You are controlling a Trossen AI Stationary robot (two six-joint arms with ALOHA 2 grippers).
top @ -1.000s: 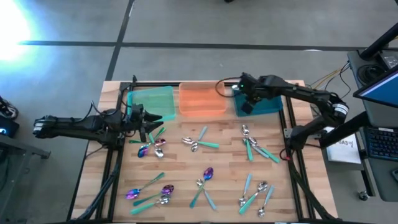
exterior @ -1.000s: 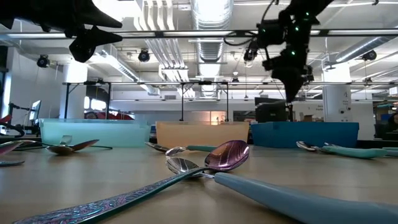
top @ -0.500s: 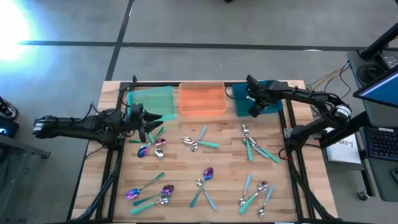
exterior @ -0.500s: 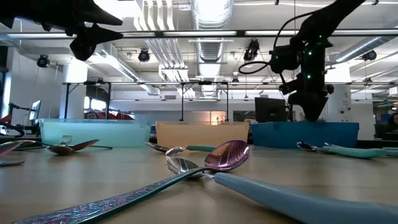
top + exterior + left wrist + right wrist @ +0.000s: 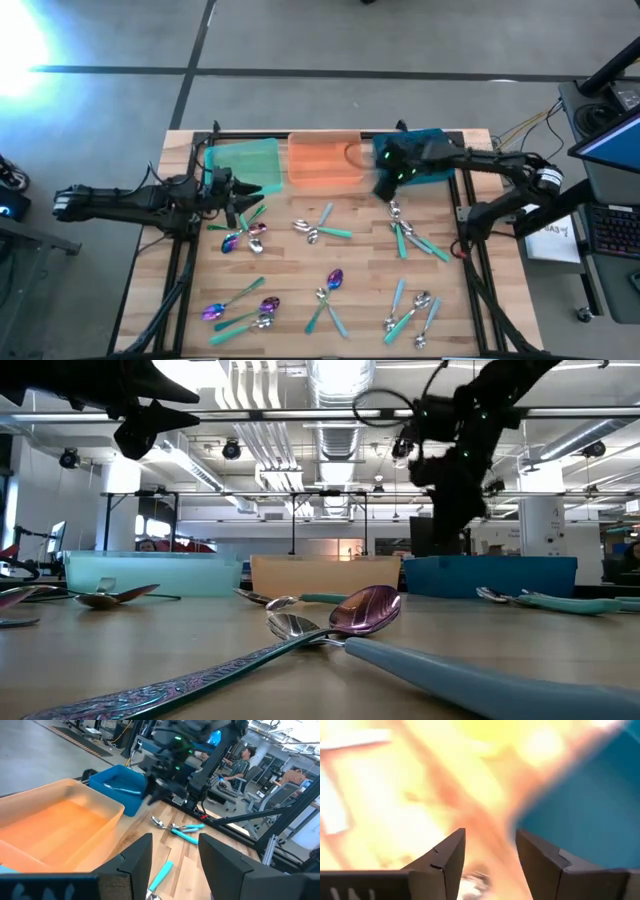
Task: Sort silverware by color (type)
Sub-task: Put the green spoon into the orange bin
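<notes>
Small spoons lie in loose groups on the wooden table: by my left gripper [image 5: 245, 235], at the middle [image 5: 320, 230], at the right [image 5: 410, 235], and along the near edge [image 5: 240, 305], [image 5: 328, 290], [image 5: 412, 312]. My left gripper [image 5: 243, 195] is open and empty [image 5: 175, 842], above the table by the green tray's near edge. My right gripper [image 5: 383, 185] is open and empty [image 5: 490, 840], blurred, above the table at the near left corner of the teal tray [image 5: 425, 160], just far of the right spoon group. At least one spoon lies in the teal tray [image 5: 122, 790].
A green tray [image 5: 245, 162], an orange tray [image 5: 325, 160] and the teal tray stand side by side along the far edge. A black frame rail [image 5: 470, 250] runs along the table's sides. In the low view a purple-headed spoon [image 5: 365, 610] lies in the foreground.
My right gripper dipped lower by the teal tray, then swung toward the table's left and a little nearer, off the tray's near left corner and over the table. It is blurred now.
</notes>
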